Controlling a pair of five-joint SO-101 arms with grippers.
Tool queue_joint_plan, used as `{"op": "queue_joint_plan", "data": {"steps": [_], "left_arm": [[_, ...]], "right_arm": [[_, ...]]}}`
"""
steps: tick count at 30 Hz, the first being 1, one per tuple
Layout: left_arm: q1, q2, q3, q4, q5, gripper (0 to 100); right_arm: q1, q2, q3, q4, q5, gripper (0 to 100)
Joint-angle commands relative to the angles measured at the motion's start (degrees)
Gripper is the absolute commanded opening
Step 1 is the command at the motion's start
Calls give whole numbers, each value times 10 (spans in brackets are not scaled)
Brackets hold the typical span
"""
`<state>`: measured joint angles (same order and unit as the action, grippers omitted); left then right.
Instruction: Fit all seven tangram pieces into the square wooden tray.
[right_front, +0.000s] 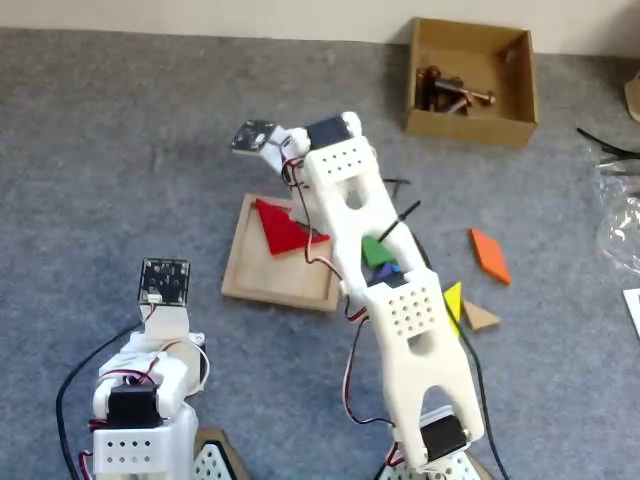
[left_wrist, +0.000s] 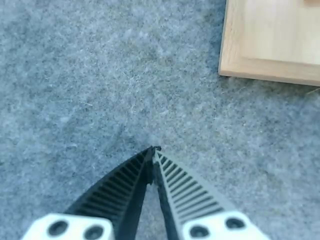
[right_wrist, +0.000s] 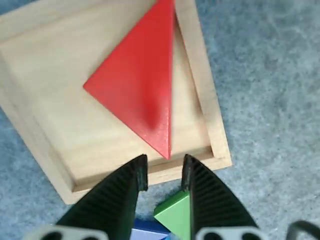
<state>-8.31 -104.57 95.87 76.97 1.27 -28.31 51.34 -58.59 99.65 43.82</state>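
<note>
The right gripper (right_wrist: 164, 167) is open by a narrow gap and holds nothing. Its tips hang over one wall of the tray (right_wrist: 207, 110); whether they touch it cannot be told. Just inside that wall lies the red triangle (right_wrist: 137, 92), flat on the tray floor. Its long edge slants away from the adjoining wall, one sharp corner points at the gripper's wall, and the square corner points to the tray's middle.

Just outside the tray, under the gripper, a green piece (right_wrist: 175, 212) lies against a blue piece (right_wrist: 147, 231). Farther out on that side of the tray are a yellow piece (right_front: 453, 300), a tan triangle (right_front: 481, 317) touching it, and an orange parallelogram (right_front: 490, 255) set apart, with its long axis slanting across the mat (left_wrist: 75, 75).

The left gripper (left_wrist: 153, 151) is closed tip to tip on nothing, above bare mat near a tray corner.

A cardboard box (right_front: 465, 128) sits well beyond the tray.
</note>
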Motion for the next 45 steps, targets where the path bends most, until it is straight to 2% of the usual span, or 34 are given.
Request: {"op": "queue_joint_plan", "data": {"steps": [1, 8, 17, 21, 36, 45], "left_arm": [[-9, -3, 13, 3, -4, 10], [-9, -3, 13, 3, -4, 10], [-9, -3, 13, 3, -4, 10], [-9, -3, 13, 3, -4, 10], [-9, -3, 13, 3, -4, 10], [-9, -3, 13, 3, -4, 10]], "right_arm": [[-18, -13, -35, 7, -39, 100], [-54, -13, -34, 7, -145, 99], [-68, -13, -29, 8, -223, 88], [-95, -13, -31, 7, -224, 1], [-134, 80, -57, -40, -224, 12], [-108, 128, -152, -37, -224, 12]]}}
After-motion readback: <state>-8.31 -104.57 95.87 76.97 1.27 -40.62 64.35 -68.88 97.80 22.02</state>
